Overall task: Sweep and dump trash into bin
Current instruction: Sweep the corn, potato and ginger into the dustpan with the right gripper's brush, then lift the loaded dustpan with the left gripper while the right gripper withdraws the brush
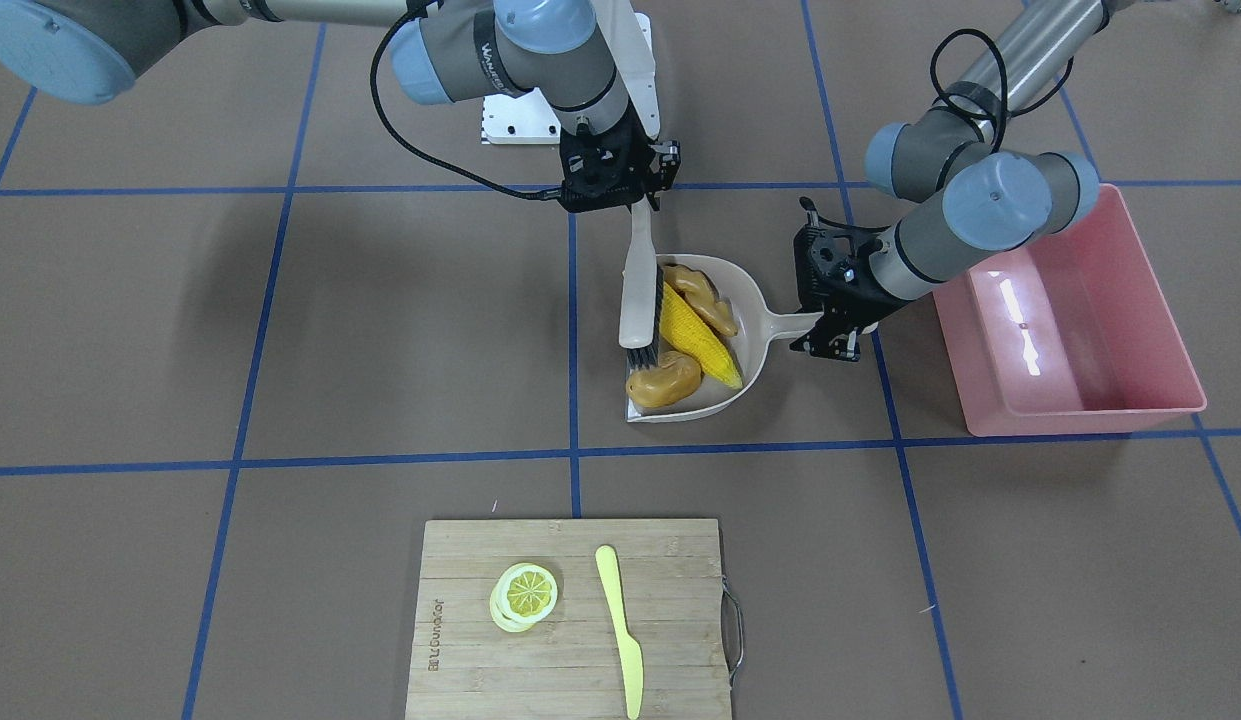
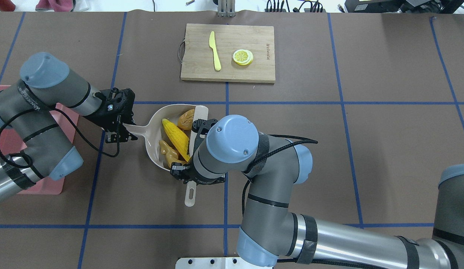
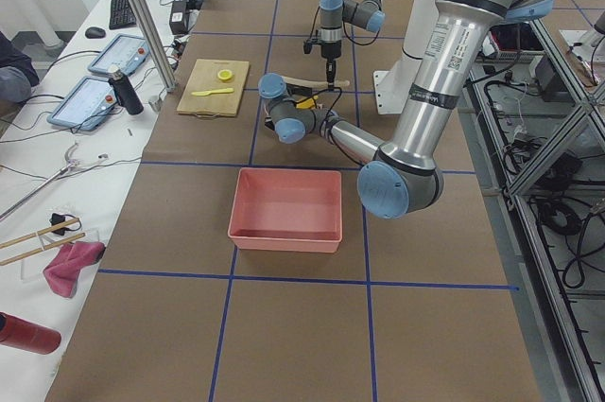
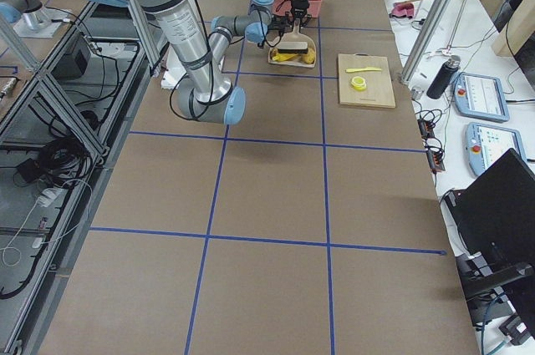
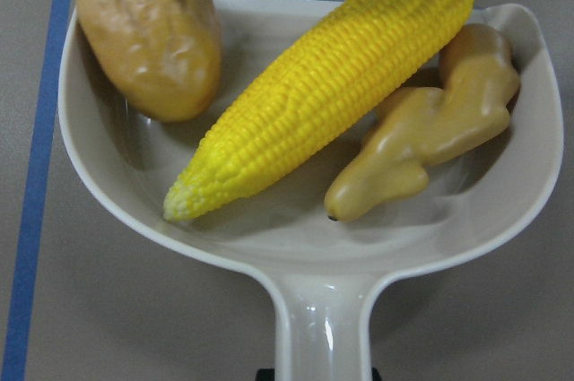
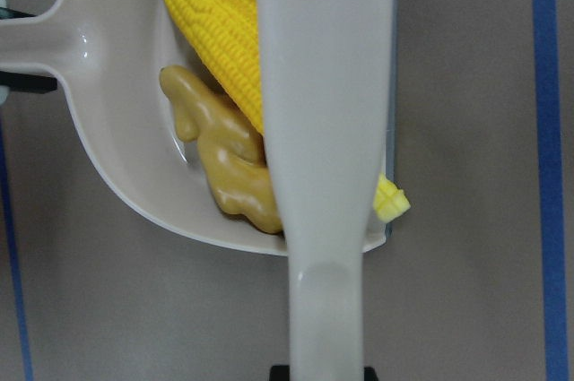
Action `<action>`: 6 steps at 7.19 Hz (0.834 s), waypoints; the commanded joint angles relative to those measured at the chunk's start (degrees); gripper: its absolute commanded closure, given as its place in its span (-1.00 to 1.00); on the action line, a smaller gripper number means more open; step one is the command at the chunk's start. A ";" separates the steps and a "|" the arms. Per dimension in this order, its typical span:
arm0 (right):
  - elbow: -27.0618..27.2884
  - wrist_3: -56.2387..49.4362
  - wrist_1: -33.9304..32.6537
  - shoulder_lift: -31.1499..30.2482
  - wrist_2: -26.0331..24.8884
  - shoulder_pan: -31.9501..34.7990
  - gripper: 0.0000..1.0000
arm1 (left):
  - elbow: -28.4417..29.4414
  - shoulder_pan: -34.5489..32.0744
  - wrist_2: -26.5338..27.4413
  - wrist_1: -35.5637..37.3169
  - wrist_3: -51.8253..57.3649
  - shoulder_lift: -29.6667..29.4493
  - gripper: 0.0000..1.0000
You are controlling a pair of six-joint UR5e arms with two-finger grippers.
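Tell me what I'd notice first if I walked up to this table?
The bright yellow corn lies mid-table in a beige dustpan, between a potato and a ginger root. The left gripper is shut on the pan's handle; the right gripper holds a brush at its open edge. A big pink bin sits on the robot's left.

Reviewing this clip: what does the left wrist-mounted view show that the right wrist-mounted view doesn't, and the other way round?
Only the left wrist view shows the potato whole. Only the right wrist view shows the brush handle crossing the dustpan, with the potato almost out of view. Both show the corn cob and ginger root lying in the dustpan.
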 commanded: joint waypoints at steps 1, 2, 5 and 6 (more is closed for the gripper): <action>1.75 0.29 -0.58 -1.44 0.16 0.08 1.00 | 0.09 0.00 -0.15 -1.66 -0.12 0.90 1.00; 4.46 0.03 -1.71 -3.19 2.07 1.04 1.00 | 0.18 -0.09 -0.33 -2.98 -0.38 1.16 1.00; 18.76 -8.11 -14.26 -10.47 10.68 9.99 1.00 | 0.18 -0.87 -1.81 -6.15 -2.30 1.34 1.00; 23.16 -14.41 -18.56 -14.07 13.75 14.28 1.00 | 0.27 -0.88 -2.00 -9.55 -6.76 1.43 1.00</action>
